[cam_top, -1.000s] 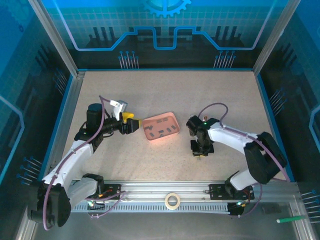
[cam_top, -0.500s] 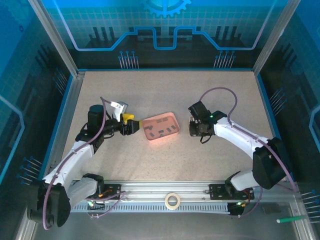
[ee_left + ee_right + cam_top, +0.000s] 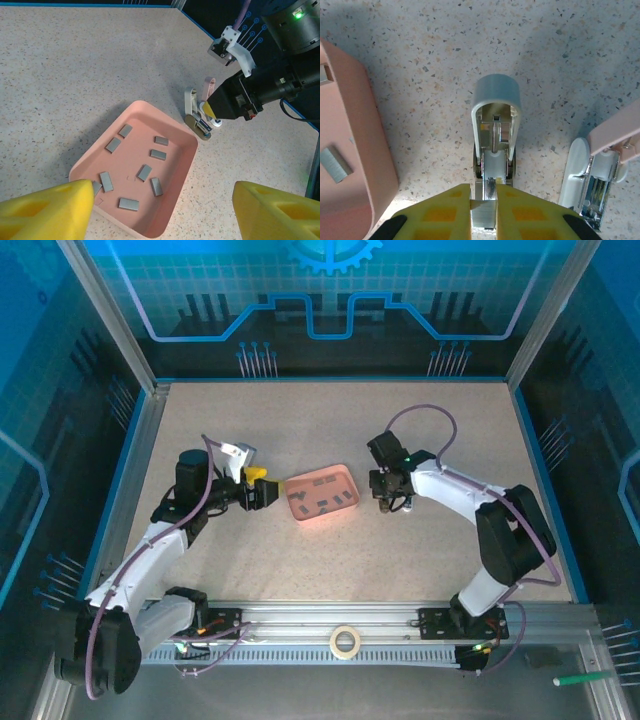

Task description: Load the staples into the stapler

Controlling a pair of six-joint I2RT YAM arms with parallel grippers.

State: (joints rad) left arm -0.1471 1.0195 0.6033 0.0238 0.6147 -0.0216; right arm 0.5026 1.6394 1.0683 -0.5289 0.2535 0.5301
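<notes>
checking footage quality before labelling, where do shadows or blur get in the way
top external: even light, staples mere dark specks; left wrist: sharp, tray throws a soft shadow to its left; right wrist: stapler crisp, patchy shadow on the table around it

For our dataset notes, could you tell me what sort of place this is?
Probably a robotics lab cell: speckled table walled by blue printed panels, left arm and right arm bolted to an aluminium rail.
</notes>
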